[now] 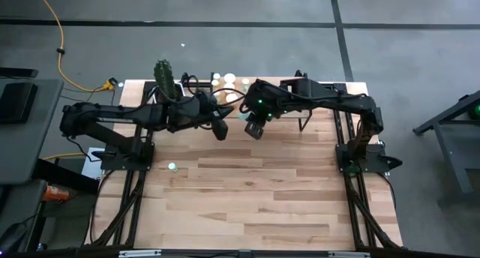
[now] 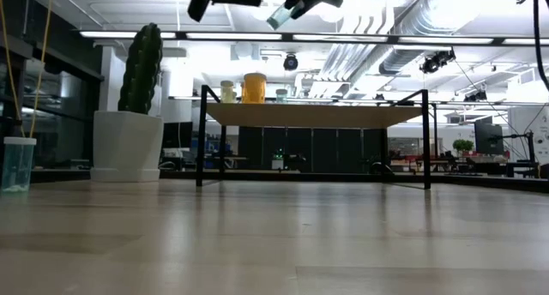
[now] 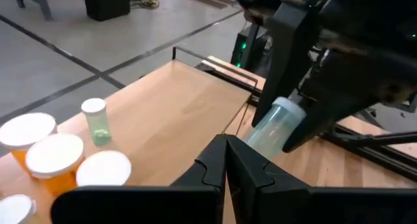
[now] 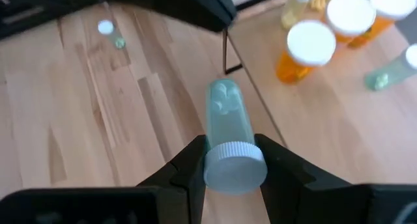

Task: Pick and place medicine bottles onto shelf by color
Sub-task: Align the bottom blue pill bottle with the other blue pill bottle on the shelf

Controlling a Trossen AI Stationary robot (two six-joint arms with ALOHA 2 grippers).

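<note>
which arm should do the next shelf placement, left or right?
Right. The right gripper already holds a pale green bottle above the shelf, near the small green bottle standing there. The left gripper is shut and empty.

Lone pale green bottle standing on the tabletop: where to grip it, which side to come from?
Take the lone bottle by its round body just below the white cap, coming straight down from above. It stands upright with bare tabletop all round, so fingers fit either side. The left gripper, shut and empty, looks nearer; the right gripper holds another pale green bottle.
</note>
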